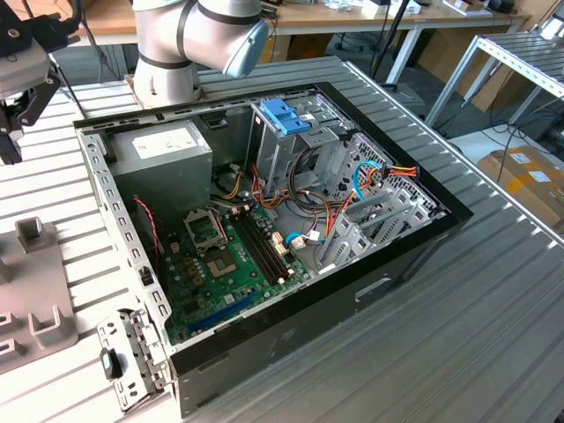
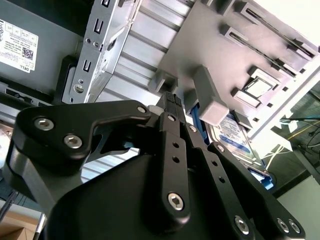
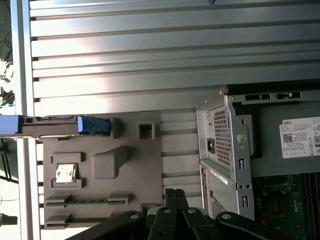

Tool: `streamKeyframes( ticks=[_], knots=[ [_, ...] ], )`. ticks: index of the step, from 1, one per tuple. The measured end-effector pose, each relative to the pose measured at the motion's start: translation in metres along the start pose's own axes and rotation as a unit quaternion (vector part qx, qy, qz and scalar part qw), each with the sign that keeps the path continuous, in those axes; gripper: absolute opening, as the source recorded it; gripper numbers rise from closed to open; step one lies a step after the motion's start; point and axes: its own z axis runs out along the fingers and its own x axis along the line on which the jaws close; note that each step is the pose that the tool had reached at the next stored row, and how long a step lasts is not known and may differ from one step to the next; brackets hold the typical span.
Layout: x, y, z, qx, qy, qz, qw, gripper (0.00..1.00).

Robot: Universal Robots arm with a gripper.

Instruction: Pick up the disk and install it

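Note:
The disk [image 3: 47, 126] is a dark drive in a bright blue carrier with a blue end tab [image 3: 93, 125]. It stands on its edge along one side of a grey fixture plate [image 3: 135, 160]. In the second wrist view the disk [image 2: 234, 134] shows its labelled face behind a grey block [image 2: 210, 97]. My gripper [image 3: 175, 194] is shut with nothing between its fingers, and it hangs over the plate's other side, well apart from the disk. Its black fingers [image 2: 172, 102] sit pressed together. In the exterior view the gripper [image 1: 12, 132] is at the far left, beside the open computer case [image 1: 388, 282].
Inside the case, a grey drive cage with a light-blue bracket [image 1: 286, 115] stands at the back, with a power supply [image 1: 163, 150] and a green motherboard [image 1: 220, 264] alongside. A loose metal bracket [image 1: 132, 357] lies near the case's front corner. The arm's base [image 1: 167, 62] stands behind the case.

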Motion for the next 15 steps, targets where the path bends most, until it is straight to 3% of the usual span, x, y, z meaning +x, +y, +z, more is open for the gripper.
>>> streamKeyframes(
  ticks=[15],
  knots=[
    [0.0058,-0.0004,-0.0001,0.0,0.0,0.0,1.0,0.11]
  ],
)
